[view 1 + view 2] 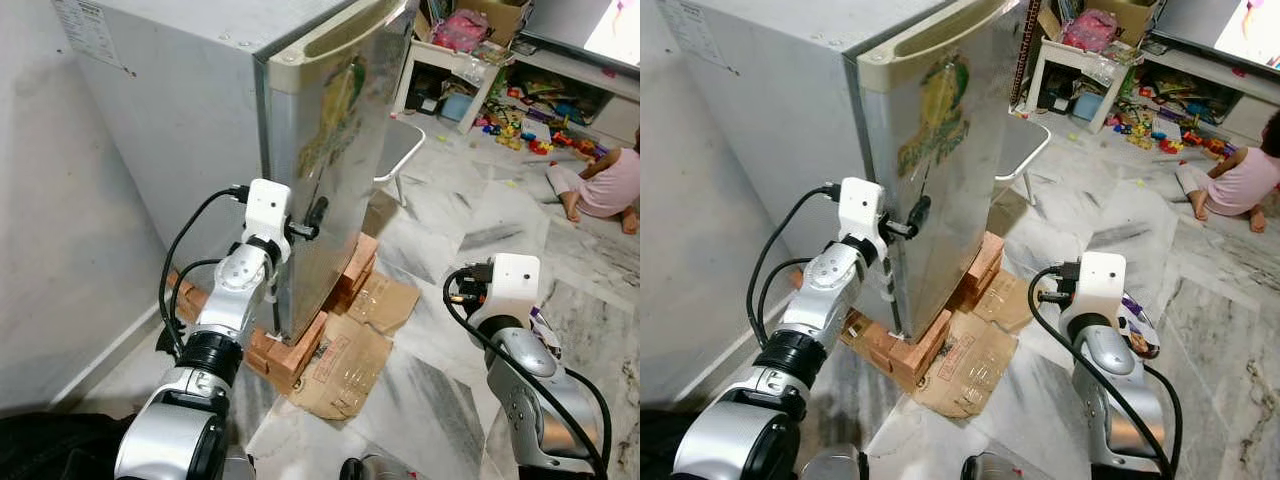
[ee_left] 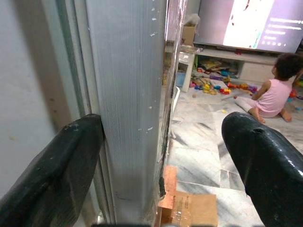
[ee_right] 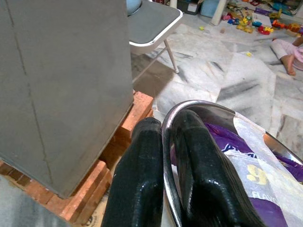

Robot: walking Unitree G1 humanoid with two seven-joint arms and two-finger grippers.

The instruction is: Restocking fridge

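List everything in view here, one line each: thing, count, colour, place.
fridge: one, silver-grey, door shut, standing on bricks
bricks: several, orange-red, under the fridge
cardboard: flattened sheets, brown, on the floor by the bricks
chair: one, grey seat, beyond the fridge
shelf unit: one, white, far right
toys: many, mixed colours, on the floor
person: one, in pink, sitting on the floor
bowl: one, metal, holding a purple packet
left gripper: open, straddling the fridge door edge
right gripper: pinching the bowl rim
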